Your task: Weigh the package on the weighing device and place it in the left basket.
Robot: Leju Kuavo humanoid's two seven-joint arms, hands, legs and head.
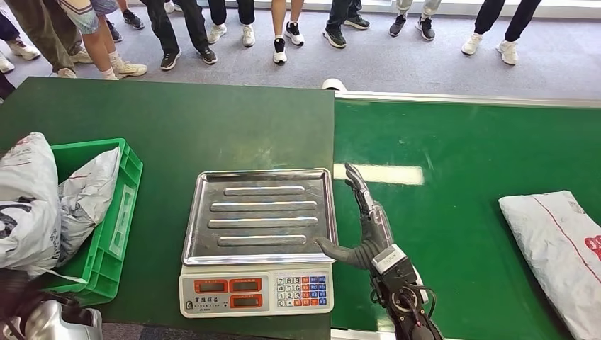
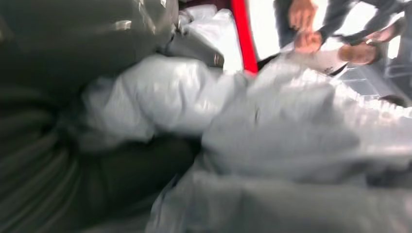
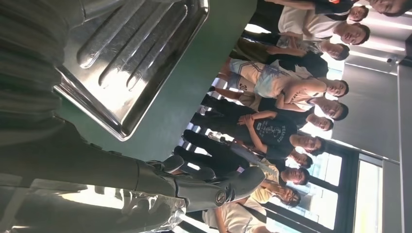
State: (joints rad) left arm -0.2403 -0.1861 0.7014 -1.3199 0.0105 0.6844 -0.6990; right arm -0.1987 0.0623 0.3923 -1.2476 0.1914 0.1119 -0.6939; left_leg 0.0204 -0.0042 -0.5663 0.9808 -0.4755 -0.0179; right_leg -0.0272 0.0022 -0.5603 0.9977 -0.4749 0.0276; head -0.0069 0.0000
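Package (image 1: pixel 25 205) in left hand over basket (image 1: pixel 113 234)

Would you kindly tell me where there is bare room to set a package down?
The scale's steel tray is bare. So is the belt between the right hand and the white package. The green basket is crowded with bags.

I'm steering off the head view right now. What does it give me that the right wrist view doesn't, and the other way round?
Head view alone: the green basket with grey packages in it, a large package at the left edge, the scale's display and keypad, and another package waiting on the green belt. Right wrist view alone: the onlookers' upper bodies and the windows behind them. Both share the empty steel scale tray and the right hand, fingers extended, holding nothing beside it.
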